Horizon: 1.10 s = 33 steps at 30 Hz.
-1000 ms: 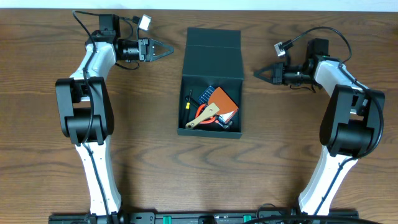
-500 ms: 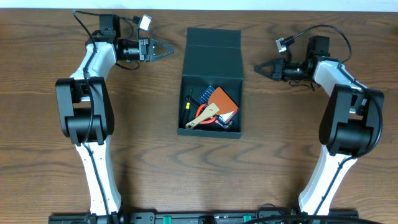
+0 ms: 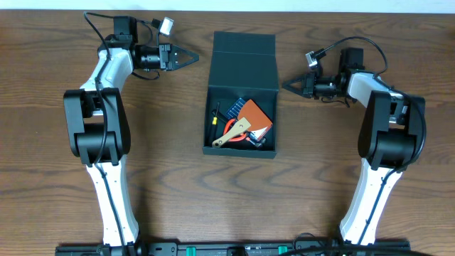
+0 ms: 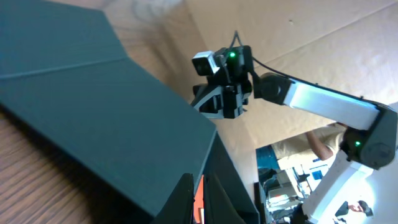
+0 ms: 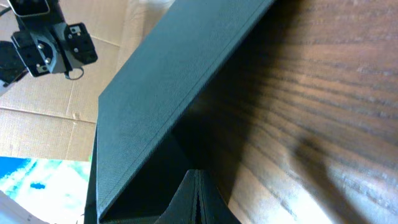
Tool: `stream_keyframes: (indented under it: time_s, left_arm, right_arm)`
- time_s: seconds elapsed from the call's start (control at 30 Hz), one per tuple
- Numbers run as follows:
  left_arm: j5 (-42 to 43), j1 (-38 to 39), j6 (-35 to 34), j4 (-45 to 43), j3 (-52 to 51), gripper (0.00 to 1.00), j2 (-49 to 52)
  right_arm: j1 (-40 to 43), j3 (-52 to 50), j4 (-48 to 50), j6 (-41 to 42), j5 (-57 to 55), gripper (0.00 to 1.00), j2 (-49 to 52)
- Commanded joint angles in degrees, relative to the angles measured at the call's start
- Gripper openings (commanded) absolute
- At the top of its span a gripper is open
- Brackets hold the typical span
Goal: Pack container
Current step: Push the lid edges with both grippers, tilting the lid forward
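Observation:
The container [image 3: 244,67], a dark teal-black box, sits mid-table with its flap lid folded back toward the far edge. Inside lie an orange flat item [image 3: 256,115], a blue case [image 3: 234,108] and a wooden-handled tool [image 3: 229,136]. My left gripper [image 3: 193,59] is shut and empty, pointing at the lid's left edge from a short gap. My right gripper [image 3: 286,85] is also shut and empty, and it points at the box's right wall. The left wrist view shows the lid [image 4: 93,93] ahead of the shut fingertips [image 4: 186,190]. In the right wrist view, the open lid slants across above the shut gripper [image 5: 198,180].
Bare wooden table [image 3: 163,178] surrounds the box on all sides. Both arm bases stand at the near edge, left [image 3: 114,213] and right [image 3: 370,213]. Cables loop above each wrist near the far table edge.
My right gripper has shifted left, closer to the box's right wall, with its wrist turned. The left arm and the box contents have not moved.

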State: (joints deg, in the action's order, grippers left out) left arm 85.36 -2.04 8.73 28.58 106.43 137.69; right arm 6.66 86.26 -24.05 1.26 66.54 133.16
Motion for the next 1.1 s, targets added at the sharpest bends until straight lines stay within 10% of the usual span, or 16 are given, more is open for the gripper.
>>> stream_keyframes:
  time_s: [0.0, 1.07]
  left_arm:
    - [-3.28, 0.22, -0.52, 1.22, 0.28, 0.06, 0.7]
    - [-9.64, 4.39, -3.48, 3.26, -0.72, 0.06, 7.96]
  right_arm:
    - [-0.92, 0.2, 0.72, 1.95, 1.88, 0.01, 1.88]
    - [-1.38, 0.2, 2.93, 3.26, 0.76, 0.01, 1.88]
